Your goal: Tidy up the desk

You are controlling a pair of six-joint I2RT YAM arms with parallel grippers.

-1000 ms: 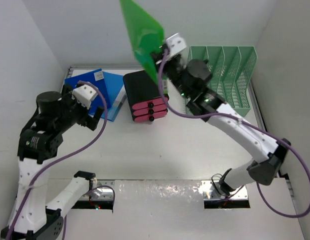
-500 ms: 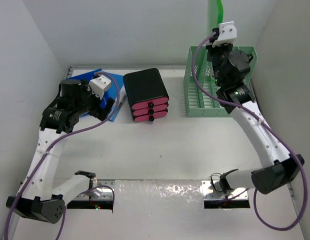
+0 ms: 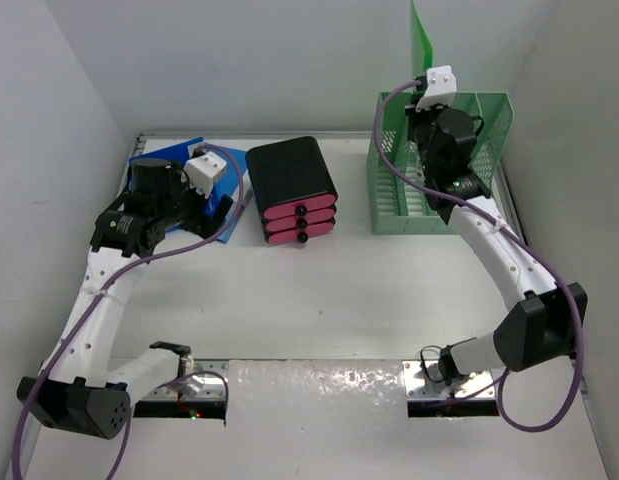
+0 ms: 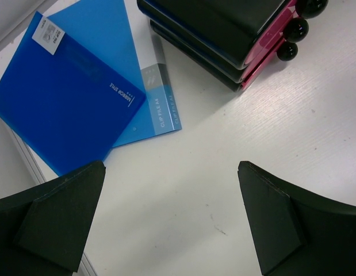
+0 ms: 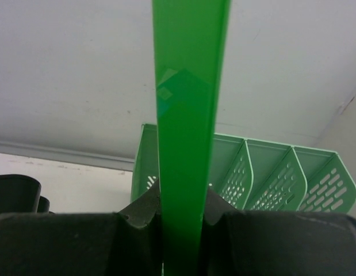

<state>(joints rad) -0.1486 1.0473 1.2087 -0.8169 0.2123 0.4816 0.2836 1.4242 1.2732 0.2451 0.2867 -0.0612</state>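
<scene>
Blue folders and drawer box on desk

Blue folders, pink-drawered box, mint rack (green folder upright).

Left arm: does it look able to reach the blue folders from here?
Probably yes. The left gripper hangs open well above the desk near the blue folders, which lie flat with nothing on top of them.
</scene>
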